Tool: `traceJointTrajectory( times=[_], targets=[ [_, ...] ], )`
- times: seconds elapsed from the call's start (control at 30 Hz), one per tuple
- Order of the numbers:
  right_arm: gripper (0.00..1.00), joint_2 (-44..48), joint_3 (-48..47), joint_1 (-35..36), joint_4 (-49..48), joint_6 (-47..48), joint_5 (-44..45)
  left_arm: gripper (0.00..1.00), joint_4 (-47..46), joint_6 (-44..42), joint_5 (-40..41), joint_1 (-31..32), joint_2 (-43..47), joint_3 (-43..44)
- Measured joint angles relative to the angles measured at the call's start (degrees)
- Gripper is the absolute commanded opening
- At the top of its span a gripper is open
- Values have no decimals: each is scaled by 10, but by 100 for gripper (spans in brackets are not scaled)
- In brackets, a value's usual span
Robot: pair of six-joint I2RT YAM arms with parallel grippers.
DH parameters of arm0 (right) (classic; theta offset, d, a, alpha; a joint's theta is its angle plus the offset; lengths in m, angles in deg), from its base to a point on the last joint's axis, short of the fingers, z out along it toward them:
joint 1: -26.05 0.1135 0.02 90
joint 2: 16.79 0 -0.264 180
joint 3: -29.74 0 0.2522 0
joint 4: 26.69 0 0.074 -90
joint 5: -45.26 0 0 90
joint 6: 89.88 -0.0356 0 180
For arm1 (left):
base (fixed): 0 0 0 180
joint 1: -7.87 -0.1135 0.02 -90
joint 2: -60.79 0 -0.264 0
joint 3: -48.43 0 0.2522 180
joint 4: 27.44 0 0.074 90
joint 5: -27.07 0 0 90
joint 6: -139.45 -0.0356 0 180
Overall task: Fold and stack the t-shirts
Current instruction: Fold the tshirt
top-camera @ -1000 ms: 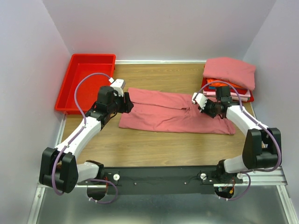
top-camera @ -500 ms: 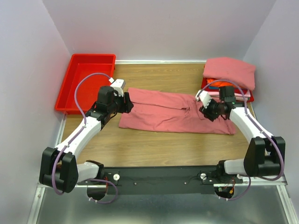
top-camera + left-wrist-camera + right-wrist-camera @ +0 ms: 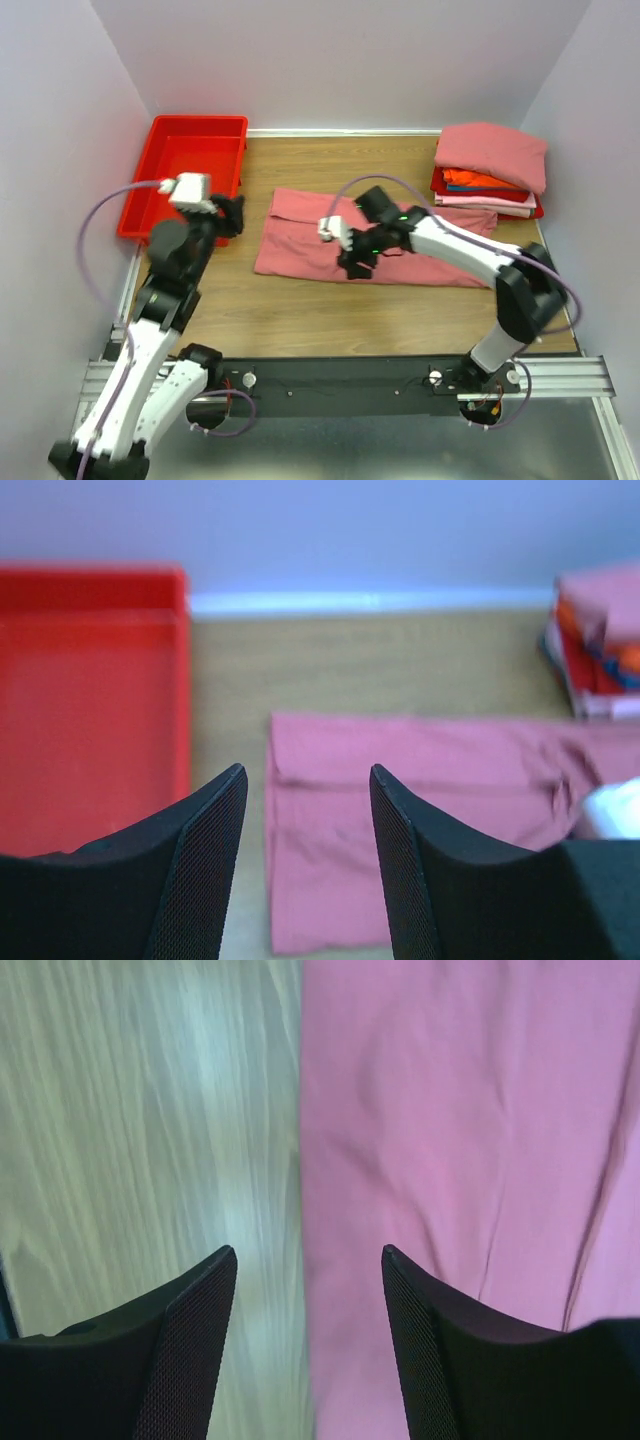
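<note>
A: Top external view. We see a salmon-pink t-shirt point(image 3: 375, 240) lying flat as a long folded band across the middle of the wooden table point(image 3: 330, 310). At the far right sits a stack of folded t-shirts point(image 3: 490, 170), with a salmon-pink one on top and orange, red and pale pink layers below it. A red bin point(image 3: 185, 172) stands at the far left corner.

B: And the arms?

A: We find the right gripper point(image 3: 352, 262) reaching left across the band, above its near edge near the middle. The left gripper point(image 3: 228, 215) is raised, just right of the bin's near corner and left of the shirt, touching no cloth.

B: How do the fingers stand?

A: In the right wrist view we see the right gripper's fingers point(image 3: 190, 1350) spread, one above bare wood and the other above pink cloth, with the shirt's edge running between them; nothing is pinched. In the left wrist view the left gripper's fingers point(image 3: 205, 870) are likewise apart and hold nothing, with the shirt's left end, the bin and the stack beyond them.
</note>
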Motion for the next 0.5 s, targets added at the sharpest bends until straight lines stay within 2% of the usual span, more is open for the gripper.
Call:
traceJointTrajectory(
  times=[0.1,0.23,0.33,0.5],
  targets=[
    [67,-87,-76,93,-1,-5,50,61,-15,-2,60,1,113,-8],
    [67,-206,-199,173,-13,-23,139,64,-42,-8,131,2,240,-26],
    [67,-283,-265,214,-19,-33,177,64,-41,-13,169,2,287,-41],
    [65,-353,-326,241,-17,-50,221,64,-34,-16,202,5,293,-51]
  ],
)
